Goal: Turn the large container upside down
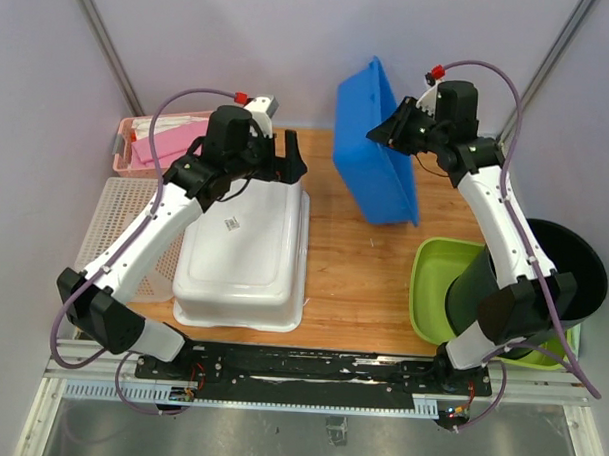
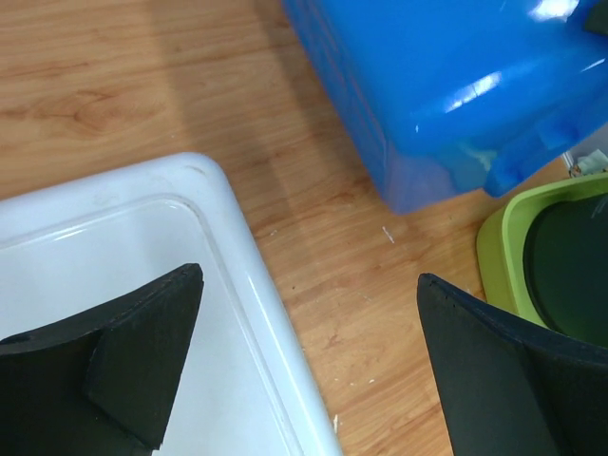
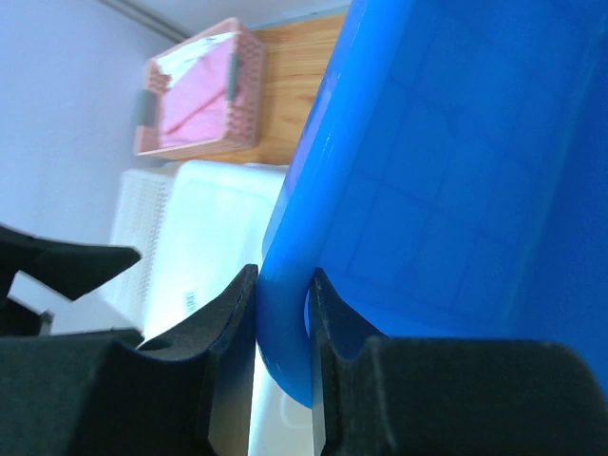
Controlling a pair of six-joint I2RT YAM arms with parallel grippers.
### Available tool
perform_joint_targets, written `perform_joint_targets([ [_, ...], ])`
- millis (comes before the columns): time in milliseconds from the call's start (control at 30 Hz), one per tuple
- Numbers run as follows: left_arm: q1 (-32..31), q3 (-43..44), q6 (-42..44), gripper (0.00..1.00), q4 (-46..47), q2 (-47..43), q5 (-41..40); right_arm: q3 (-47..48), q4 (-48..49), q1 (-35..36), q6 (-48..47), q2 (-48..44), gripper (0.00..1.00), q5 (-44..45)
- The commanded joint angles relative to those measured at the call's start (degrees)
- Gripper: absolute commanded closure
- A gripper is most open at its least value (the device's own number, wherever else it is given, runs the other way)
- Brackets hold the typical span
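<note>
As the blue container stands tipped on edge, the right claw pinches its rim. The left claw hangs wide open over a white tub.

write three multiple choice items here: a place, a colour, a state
1. Where is the pink basket in the top view? A near right; B far left; C centre.
2. What colour is the container pinched by the right gripper? A green; B white; C blue.
3. The left gripper is: A open and empty; B shut on the pink basket; C out of view.
Answers: B, it sits at the far left; C, a blue rim is clamped between the fingers; A, its fingers stand wide apart, nothing between.
</note>
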Motion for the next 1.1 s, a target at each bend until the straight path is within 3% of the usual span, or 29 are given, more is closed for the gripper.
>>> perform_joint_targets([
  [0, 1.05, 3.05, 1.04, 0.01, -0.82, -3.78, -4.0, -6.8, 22.08, -0.11, 8.97, -5.88, 0.99, -10.4],
  [133, 1.98, 3.26, 1.07, 0.01, -1.2, -4.98, -3.84, -15.8, 36.81, -2.04, 20.14, -9.74, 1.0, -13.11],
  [300, 1.99, 2.81, 0.57, 0.01, -1.03, -5.69, -2.39, -35.13, 56.89, -8.37, 38.45, -14.99, 0.99, -14.02],
  [433, 1.99, 2.47, 0.28, 0.01, -0.67, -5.77, -0.67, -49.59, 60.72, -15.43, 43.97, -21.9, 1.0, -12.72],
  [533, 1.98, 2.45, -0.08, 0.01, -0.42, -5.13, 0.89, -55.55, 55.13, -19.45, 41.93, -26.78, 0.99, -12.54],
  [633, 1.99, 2.42, -0.93, 0.01, 0.23, -4.13, 3.48, -56.89, 43.36, -21.49, 35.28, -30.98, 0.96, -11.51],
  [767, 1.95, 1.38, -2.09, 0.01, 1.06, -2.47, 6.47, -55.56, 25.31, -21.68, 24.55, -35.75, 0.6, -4.54],
  [900, 1.86, 0.99, -3.62, 0.01, 1.68, -0.11, 10.15, -55.45, 15.98, -21.66, 19.12, -39.21, 0.36, 2.31],
  [1067, 0.38, 1.23, -4.84, 0.01, 2.41, 3.01, 12.17, -52.95, 9.68, -21.6, 13.4, -40.12, 0.27, 6.33],
])
